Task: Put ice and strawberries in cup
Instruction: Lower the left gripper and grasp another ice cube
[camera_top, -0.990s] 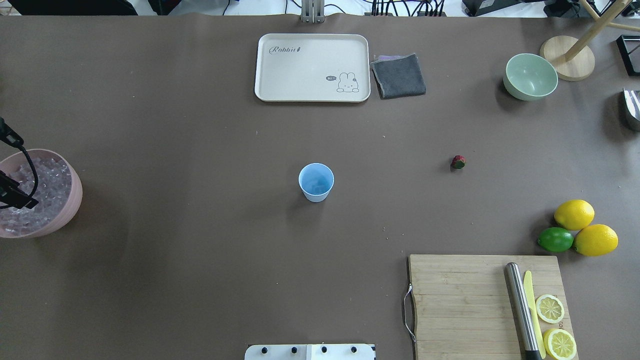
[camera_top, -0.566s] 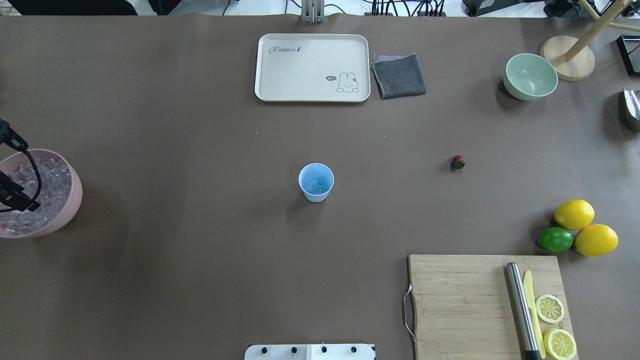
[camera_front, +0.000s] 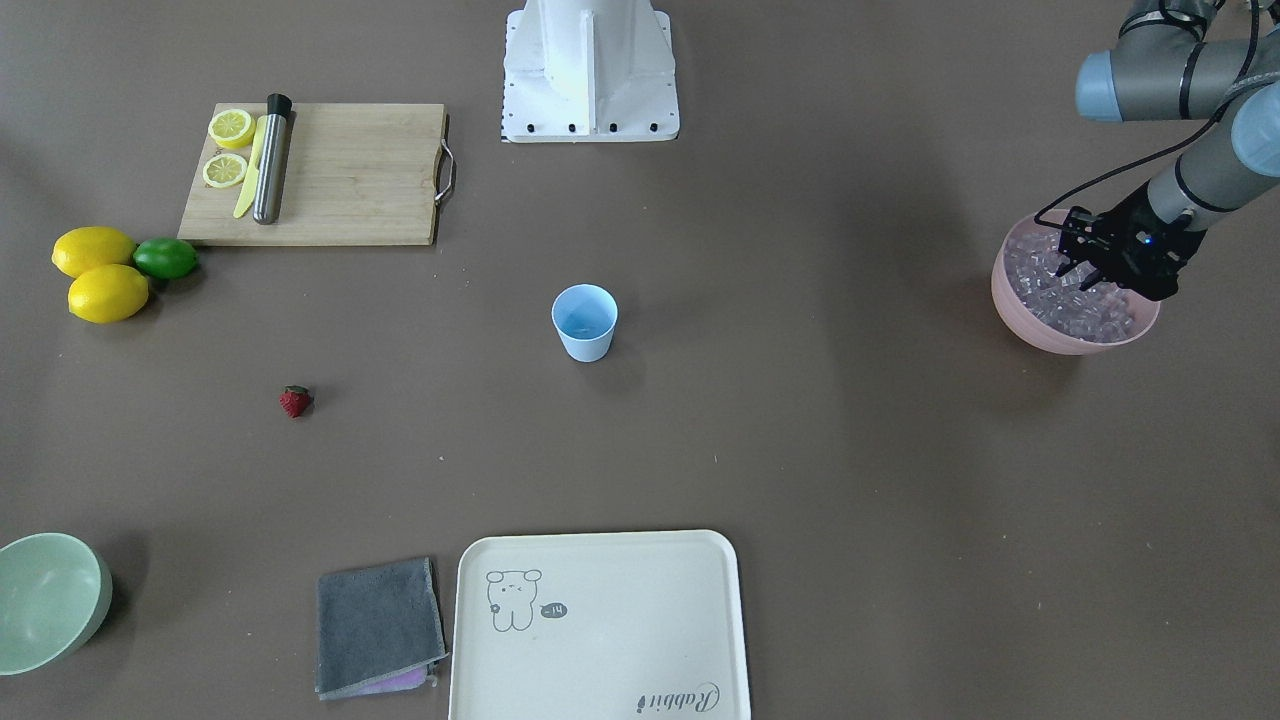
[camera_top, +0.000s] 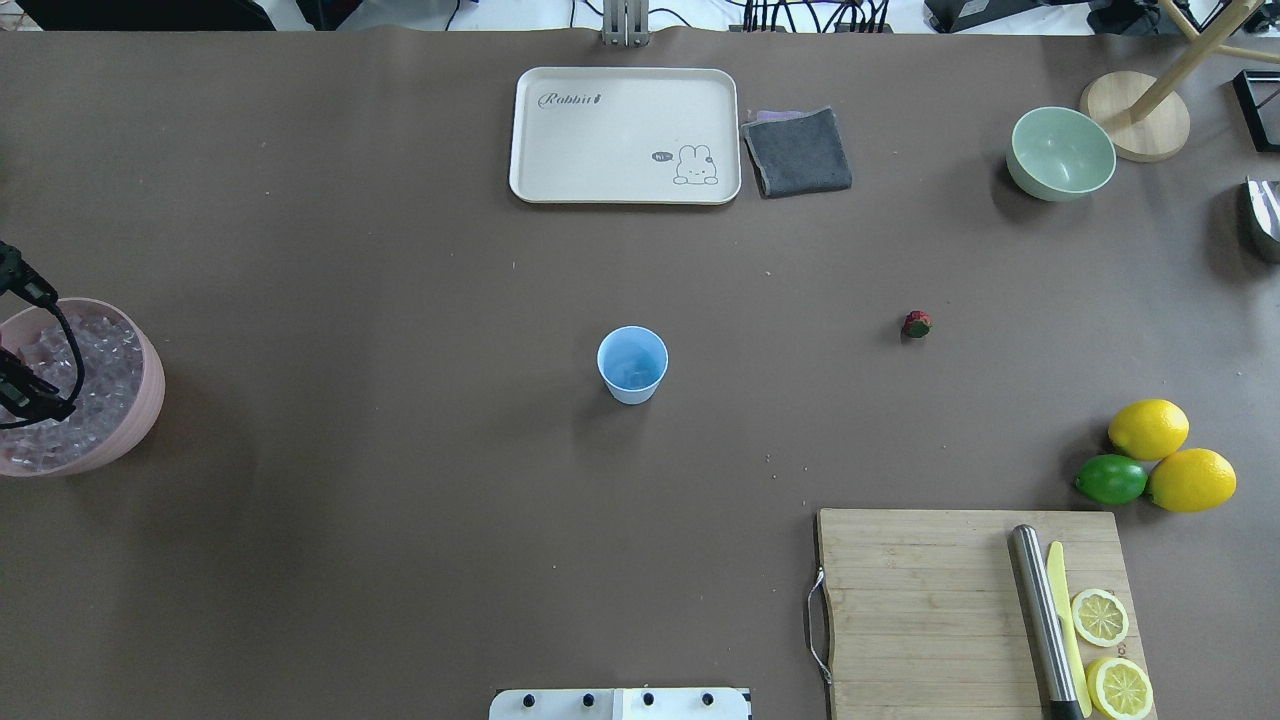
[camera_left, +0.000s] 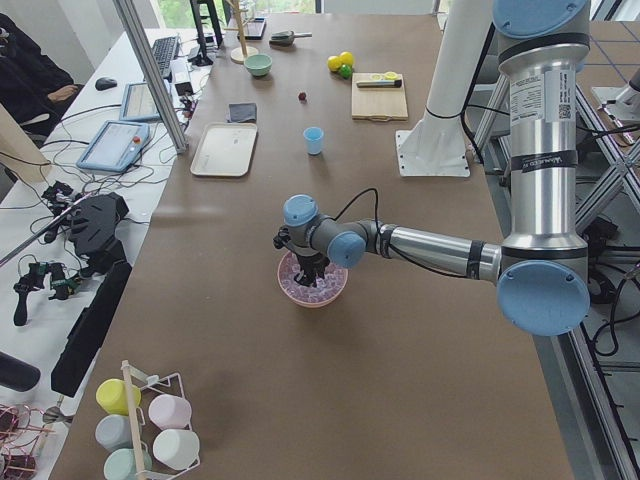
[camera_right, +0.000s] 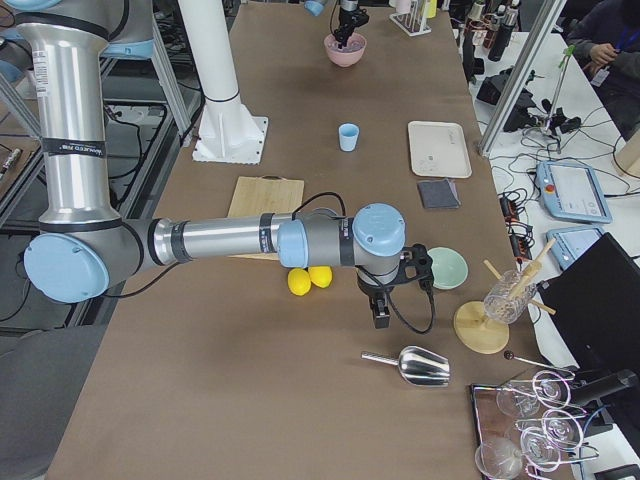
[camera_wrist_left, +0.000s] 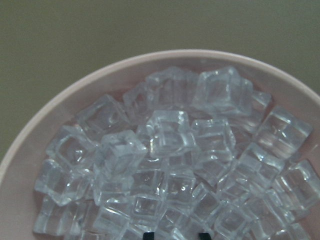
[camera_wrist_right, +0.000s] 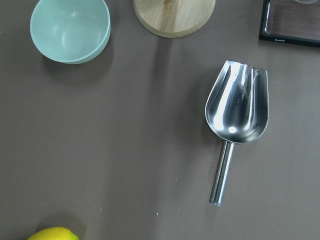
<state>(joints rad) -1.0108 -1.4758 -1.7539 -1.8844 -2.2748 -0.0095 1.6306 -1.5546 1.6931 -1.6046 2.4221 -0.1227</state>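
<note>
The pale blue cup (camera_top: 632, 365) stands upright mid-table, also in the front view (camera_front: 585, 322). The red strawberry (camera_top: 916, 324) lies on the table to its right, apart from it. Ice cubes (camera_wrist_left: 165, 135) fill the pink bowl (camera_top: 150, 385) at the table's left edge. My left gripper (camera_front: 1075, 265) is closing, fingers down just above the ice; its fingertips (camera_wrist_left: 147, 234) show at the wrist view's bottom edge. My right gripper (camera_right: 381, 318) shows only in the right side view, above a metal scoop (camera_wrist_right: 237, 110); I cannot tell if it is open.
A pale green bowl (camera_top: 1060, 152) and a wooden stand (camera_top: 1135, 115) are at the far right. A cream tray (camera_top: 625, 135) and grey cloth (camera_top: 798, 152) lie at the back. A cutting board (camera_top: 920, 600) with knife and lemon halves, two lemons and a lime (camera_top: 1110, 480) are front right.
My left gripper has moved down toward the ice in the pink bowl and slightly toward the table's front edge. Cup and strawberry have not moved.
</note>
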